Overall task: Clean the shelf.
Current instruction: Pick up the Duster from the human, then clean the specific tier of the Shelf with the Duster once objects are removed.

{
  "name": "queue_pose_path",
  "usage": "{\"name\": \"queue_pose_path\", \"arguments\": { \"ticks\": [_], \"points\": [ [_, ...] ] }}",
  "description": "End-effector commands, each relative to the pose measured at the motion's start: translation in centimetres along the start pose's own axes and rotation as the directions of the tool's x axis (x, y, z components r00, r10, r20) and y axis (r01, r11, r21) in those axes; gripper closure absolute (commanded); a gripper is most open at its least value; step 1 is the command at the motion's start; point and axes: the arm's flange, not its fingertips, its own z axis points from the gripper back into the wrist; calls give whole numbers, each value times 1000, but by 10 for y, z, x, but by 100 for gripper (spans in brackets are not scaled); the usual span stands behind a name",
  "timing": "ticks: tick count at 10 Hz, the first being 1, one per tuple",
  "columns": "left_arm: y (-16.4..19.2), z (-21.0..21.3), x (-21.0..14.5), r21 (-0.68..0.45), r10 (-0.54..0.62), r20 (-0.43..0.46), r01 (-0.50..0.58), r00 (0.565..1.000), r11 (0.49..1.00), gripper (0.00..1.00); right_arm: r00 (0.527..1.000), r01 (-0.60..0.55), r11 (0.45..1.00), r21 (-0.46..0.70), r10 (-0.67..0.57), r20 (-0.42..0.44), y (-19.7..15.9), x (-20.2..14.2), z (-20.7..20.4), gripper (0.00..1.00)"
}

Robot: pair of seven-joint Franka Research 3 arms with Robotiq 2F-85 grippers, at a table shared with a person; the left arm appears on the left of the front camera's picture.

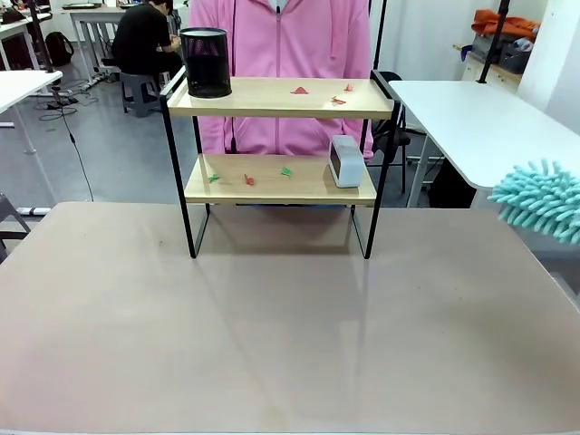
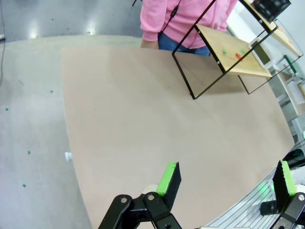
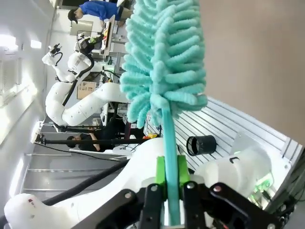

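Note:
The shelf (image 1: 279, 179), two light wooden boards on a thin black frame, stands at the table's far side; the left wrist view shows it (image 2: 233, 57) at upper right. Small red and green scraps (image 1: 299, 90) lie on both boards. A black mesh cup (image 1: 206, 62) stands on the top board, a grey box (image 1: 345, 160) on the lower one. A teal fluffy duster (image 1: 542, 199) pokes in at the right edge. My right gripper (image 3: 172, 179) is shut on the duster's handle (image 3: 168, 157). My left gripper (image 2: 226, 179) hangs open above the table's near edge.
A person in a pink top (image 1: 281, 54) stands right behind the shelf. The brown table (image 1: 272, 335) is bare in front of it. White tables (image 1: 480, 118) stand at right and left. A seated person (image 1: 145, 41) is far back.

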Motion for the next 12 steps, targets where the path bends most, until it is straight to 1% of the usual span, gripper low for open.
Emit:
{"name": "queue_pose_path", "arguments": {
  "ticks": [1, 12],
  "points": [
    [0, -1, 1, -14, -24, 15, 25, 1000, 1000, 0, 1000, -8, 1000, -26, 9, 20, 22, -3, 8, 100],
    [0, -1, 1, -14, -24, 15, 25, 1000, 1000, 0, 1000, -8, 1000, -26, 9, 20, 22, -3, 8, 100]
  ]
}}
